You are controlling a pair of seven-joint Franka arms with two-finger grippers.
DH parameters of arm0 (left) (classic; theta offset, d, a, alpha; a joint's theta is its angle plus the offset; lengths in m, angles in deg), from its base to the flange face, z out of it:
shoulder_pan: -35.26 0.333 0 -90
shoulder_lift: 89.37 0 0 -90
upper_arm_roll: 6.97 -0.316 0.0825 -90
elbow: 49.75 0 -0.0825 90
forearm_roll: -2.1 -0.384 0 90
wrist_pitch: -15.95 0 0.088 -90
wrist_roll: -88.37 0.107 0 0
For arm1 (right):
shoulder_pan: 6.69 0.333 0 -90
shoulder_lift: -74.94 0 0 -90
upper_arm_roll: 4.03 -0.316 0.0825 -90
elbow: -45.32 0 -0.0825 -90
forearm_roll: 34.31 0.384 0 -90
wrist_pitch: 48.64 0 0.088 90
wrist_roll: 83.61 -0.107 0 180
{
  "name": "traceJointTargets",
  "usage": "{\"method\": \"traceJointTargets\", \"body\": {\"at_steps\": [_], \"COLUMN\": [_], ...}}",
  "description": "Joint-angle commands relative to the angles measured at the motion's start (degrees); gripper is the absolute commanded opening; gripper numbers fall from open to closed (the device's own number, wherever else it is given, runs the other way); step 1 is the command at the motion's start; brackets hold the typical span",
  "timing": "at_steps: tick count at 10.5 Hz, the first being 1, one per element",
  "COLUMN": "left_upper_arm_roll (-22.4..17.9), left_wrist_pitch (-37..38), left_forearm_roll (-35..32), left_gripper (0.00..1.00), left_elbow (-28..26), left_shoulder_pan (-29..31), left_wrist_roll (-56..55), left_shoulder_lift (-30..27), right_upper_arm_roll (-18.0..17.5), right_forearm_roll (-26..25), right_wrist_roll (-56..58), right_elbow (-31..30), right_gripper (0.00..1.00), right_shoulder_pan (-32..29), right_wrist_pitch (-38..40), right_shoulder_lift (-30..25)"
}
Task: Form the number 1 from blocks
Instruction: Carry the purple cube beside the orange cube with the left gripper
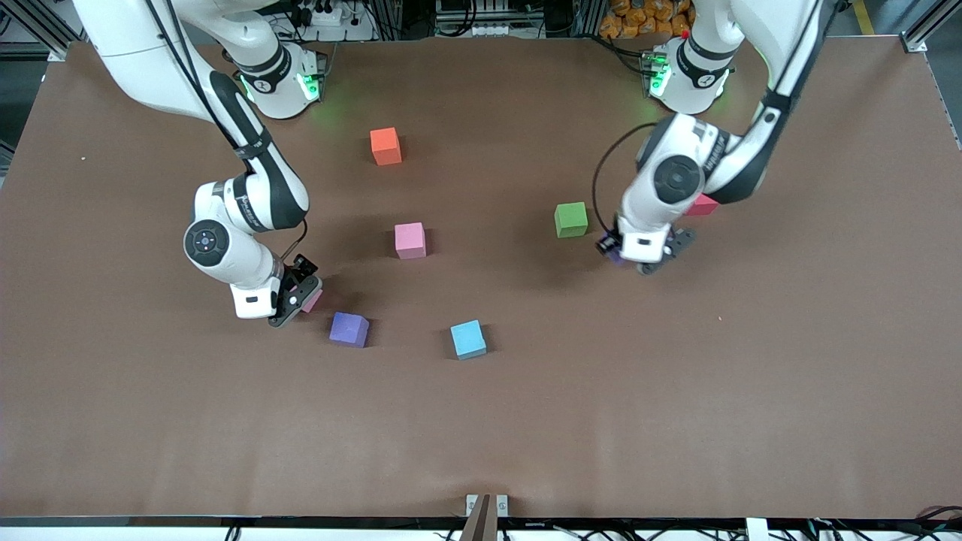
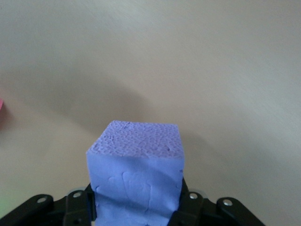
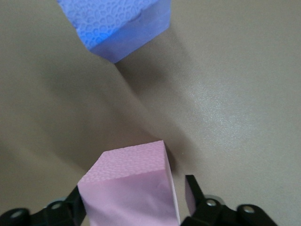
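Observation:
My right gripper (image 1: 303,295) is low at the table, its fingers astride a pink block (image 1: 313,301) (image 3: 129,188). One finger touches the block and a narrow gap shows at the other finger (image 3: 190,195). A purple block (image 1: 349,329) (image 3: 117,23) lies on the table close by. My left gripper (image 1: 630,259) (image 2: 136,205) is shut on the second purple block (image 2: 135,174), which barely shows under the hand (image 1: 612,257). Loose on the table are another pink block (image 1: 409,240), a green block (image 1: 571,219), an orange block (image 1: 385,146), a blue block (image 1: 468,339) and a red block (image 1: 703,204).
The brown table (image 1: 676,413) is bare toward the front camera. The red block is partly hidden by the left arm's wrist. The green block sits close beside the left gripper, toward the right arm's end.

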Motion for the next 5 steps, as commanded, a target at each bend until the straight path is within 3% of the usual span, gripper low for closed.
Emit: {"method": "traceJointTargets", "body": {"at_steps": [1, 5], "left_upper_arm_roll": [-0.42, 0.46], "left_wrist_pitch": [2.95, 2.69], "left_forearm_roll": [-1.80, -1.63], "left_gripper": [0.00, 0.00], "left_elbow": [3.83, 6.82], "left_shoulder_pan": [-9.55, -27.99], "left_wrist_roll": [-5.53, -11.24], "left_shoulder_lift": [-0.12, 4.08], "right_upper_arm_roll": [-0.09, 0.52], "right_forearm_roll": [0.73, 0.99], "right_wrist_roll": [0.25, -1.50], "right_elbow": [-1.12, -0.85], "right_gripper": [0.56, 0.53], "right_shoulder_pan": [-0.35, -1.40], "right_wrist_pitch": [-1.20, -0.59], "right_shoulder_lift": [-0.60, -2.88]}}
